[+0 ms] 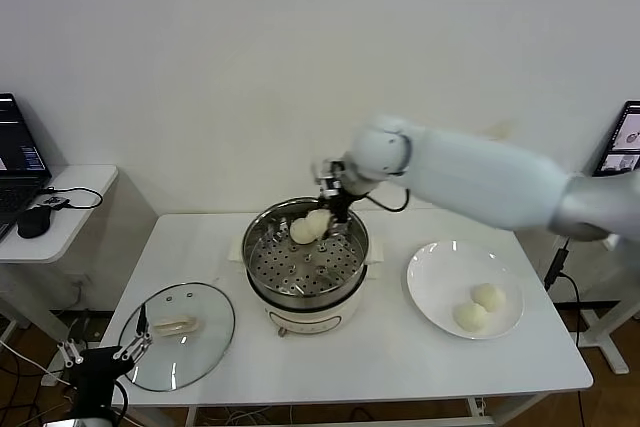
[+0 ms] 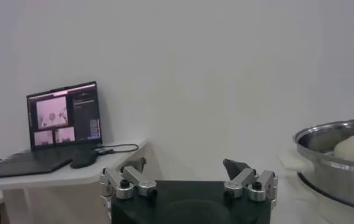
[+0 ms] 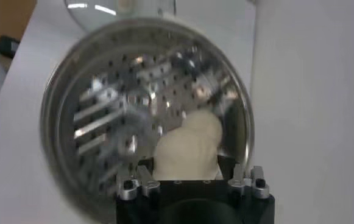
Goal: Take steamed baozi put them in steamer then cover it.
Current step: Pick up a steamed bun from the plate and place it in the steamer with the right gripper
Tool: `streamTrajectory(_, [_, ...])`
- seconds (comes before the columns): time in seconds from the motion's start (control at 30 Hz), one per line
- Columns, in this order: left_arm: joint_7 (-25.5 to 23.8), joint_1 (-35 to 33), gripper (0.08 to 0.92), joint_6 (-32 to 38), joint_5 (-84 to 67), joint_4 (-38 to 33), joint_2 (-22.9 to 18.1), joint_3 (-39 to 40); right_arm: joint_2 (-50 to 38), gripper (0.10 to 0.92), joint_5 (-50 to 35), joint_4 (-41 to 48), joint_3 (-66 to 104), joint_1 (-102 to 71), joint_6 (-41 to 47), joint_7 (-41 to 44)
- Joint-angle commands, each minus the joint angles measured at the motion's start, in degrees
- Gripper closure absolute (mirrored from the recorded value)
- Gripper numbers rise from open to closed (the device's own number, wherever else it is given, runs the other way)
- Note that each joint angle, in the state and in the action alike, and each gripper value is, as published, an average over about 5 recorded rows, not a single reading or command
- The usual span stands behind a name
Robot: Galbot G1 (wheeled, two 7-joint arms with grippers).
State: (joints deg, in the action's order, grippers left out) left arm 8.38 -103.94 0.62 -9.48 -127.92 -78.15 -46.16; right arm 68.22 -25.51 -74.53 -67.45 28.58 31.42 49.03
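Shiny perforated steel steamer (image 1: pixel 306 269), right tool (image 1: pixel 330 209) clamped on smooth baozi (image 1: pixel 321 219) (second bun (image 1: pixel 303 232) beside), left tool (image 2: pixel 189 180) apart, glass cover (image 1: pixel 178 335) flat on table (image 1: pixel 400 347).

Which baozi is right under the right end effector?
The round cream-white baozi at the stainless-steel steamer's back rim, below the right end effector; another touches it, two lie on the white plate.

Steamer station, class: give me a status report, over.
Right pincer over steamer, holding one baozi, another inside. Left pincer open, idle by cover. Two buns remain on plate. Nothing obstructing.
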Motion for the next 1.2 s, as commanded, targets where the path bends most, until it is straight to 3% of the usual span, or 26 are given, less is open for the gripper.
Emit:
streamTrajectory(0.03, [0.0,0.1,0.177,0.1,-0.1,0.3,0.1,0.0,14.2,0.364,-3.7,8.8,-0.6,-5.5,6.6,-6.3])
streamTrajectory(0.37, [0.0,1.3,0.177,0.0,-0.4,1.1,0.3,0.2,18.1,0.364,-1.4,15.2,-0.5,-7.5,7.4,-7.7])
streamTrajectory(0.77, [0.0,1.8,0.177,0.0,-0.5,1.8,0.4,0.2,18.4,0.364,-1.1,16.4,0.3,-8.5,7.4,-8.3])
streamTrajectory(0.9, [-0.1,1.8,0.177,0.0,-0.4,1.8,0.4,0.3,16.3,0.335,-0.5,13.9,0.1,-7.1,7.2,-6.0])
streamTrajectory(1.07, [-0.1,1.7,0.177,-0.1,-0.5,1.6,0.4,0.3,10.0,0.225,1.7,6.8,-0.7,-1.4,4.6,0.8])
streamTrajectory(1.2, [-0.1,1.5,0.177,-0.2,-0.5,0.9,0.4,0.2,3.1,0.204,3.4,-0.1,-1.9,4.1,1.2,5.9])
